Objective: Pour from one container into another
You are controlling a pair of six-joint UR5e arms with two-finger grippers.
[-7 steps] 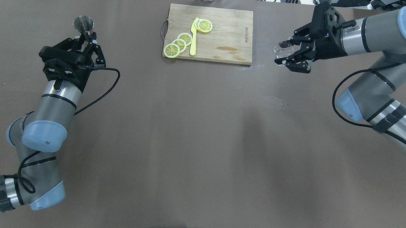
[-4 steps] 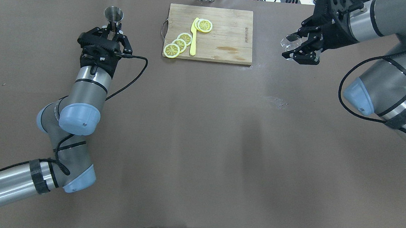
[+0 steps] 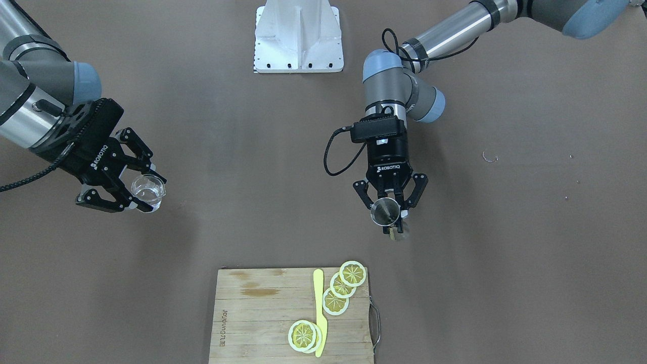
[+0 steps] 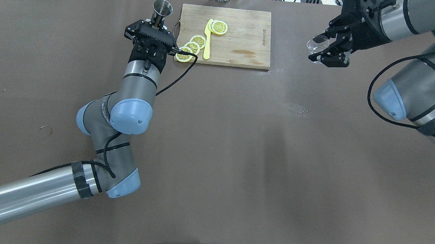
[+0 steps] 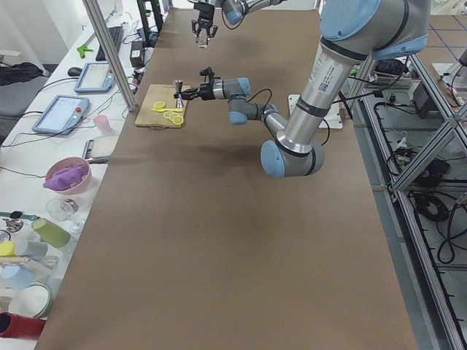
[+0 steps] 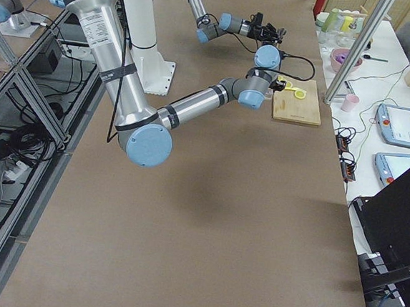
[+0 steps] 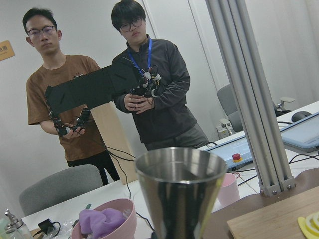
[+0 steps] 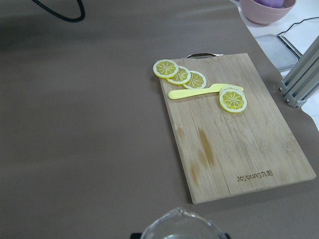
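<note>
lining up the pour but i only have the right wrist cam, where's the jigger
observer: the jigger is upright in the left gripper, just off the handle end of the cutting board.
operator: is my glass properly gripped
observer: yes, the front-facing view shows the right gripper shut on the glass, rim up.
operator: are they close enough to pour
observer: no, in the overhead view they sit off opposite ends of the cutting board.

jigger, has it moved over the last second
Yes. The jigger has travelled right and slightly farther forward, now beside the handle end of the cutting board.
</note>
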